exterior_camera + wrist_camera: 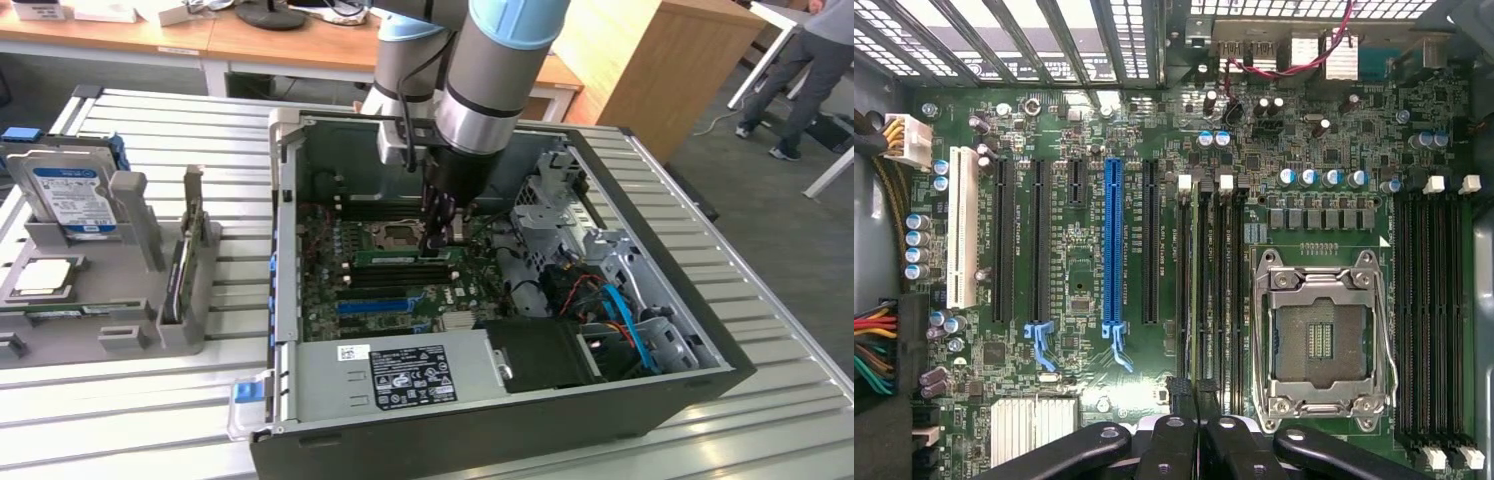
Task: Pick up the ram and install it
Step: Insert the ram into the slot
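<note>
In the exterior view, the arm reaches down into the open computer case (534, 430), which lies on its side on the slatted table (747, 300). The gripper (438, 240) sits low over the motherboard (334, 290), just beside the processor socket (396, 236). The ram (400, 257) stands on edge as a green strip in the memory slots, and the fingers come down on the end nearer the exterior view's right. The grey parts rack (120, 330), with the hard drive (70, 200) on it, stands well apart outside the case.

In the wrist view, the gripper (1194, 395) is closed to a narrow slit. The ram (1197, 290) shows edge-on as a thin line running from between the fingertips along a slot beside the processor socket (1319, 340). The fingers appear to pinch that end of the stick, though a bare press on its top edge would look much the same from here.

By my reading the pick-up is done and the ram is lined up in its slot. Whether it is pushed fully home cannot be told, and the gripper has not let go.
</note>
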### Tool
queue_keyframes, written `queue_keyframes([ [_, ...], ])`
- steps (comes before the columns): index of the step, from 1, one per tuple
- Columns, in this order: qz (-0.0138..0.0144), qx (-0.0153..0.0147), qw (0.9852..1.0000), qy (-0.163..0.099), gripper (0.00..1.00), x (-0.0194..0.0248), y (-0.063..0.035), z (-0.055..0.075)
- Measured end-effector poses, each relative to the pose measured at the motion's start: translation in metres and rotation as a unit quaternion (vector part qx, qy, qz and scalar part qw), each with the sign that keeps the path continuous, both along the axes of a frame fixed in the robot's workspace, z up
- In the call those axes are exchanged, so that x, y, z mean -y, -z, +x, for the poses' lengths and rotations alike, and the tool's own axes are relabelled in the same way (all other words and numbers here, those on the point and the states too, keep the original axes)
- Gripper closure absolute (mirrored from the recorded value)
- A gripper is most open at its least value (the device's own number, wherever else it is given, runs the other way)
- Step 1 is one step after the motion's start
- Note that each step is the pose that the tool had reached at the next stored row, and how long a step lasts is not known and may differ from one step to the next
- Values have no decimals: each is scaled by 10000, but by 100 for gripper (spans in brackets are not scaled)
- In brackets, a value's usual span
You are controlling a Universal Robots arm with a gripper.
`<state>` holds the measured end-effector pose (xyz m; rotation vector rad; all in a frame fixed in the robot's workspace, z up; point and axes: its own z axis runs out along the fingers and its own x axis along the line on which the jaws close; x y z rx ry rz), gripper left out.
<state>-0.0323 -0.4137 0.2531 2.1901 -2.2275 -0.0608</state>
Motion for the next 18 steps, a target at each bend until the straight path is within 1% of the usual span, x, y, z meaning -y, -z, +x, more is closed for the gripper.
queue_keyframes([
  [6, -2, -1, 10000, 0, 89, 0, 34, 0],
  [11, -2, -1, 10000, 0, 89, 0, 38, 0],
  [18, -1, -1, 10000, 0, 89, 27, 39, 0],
])
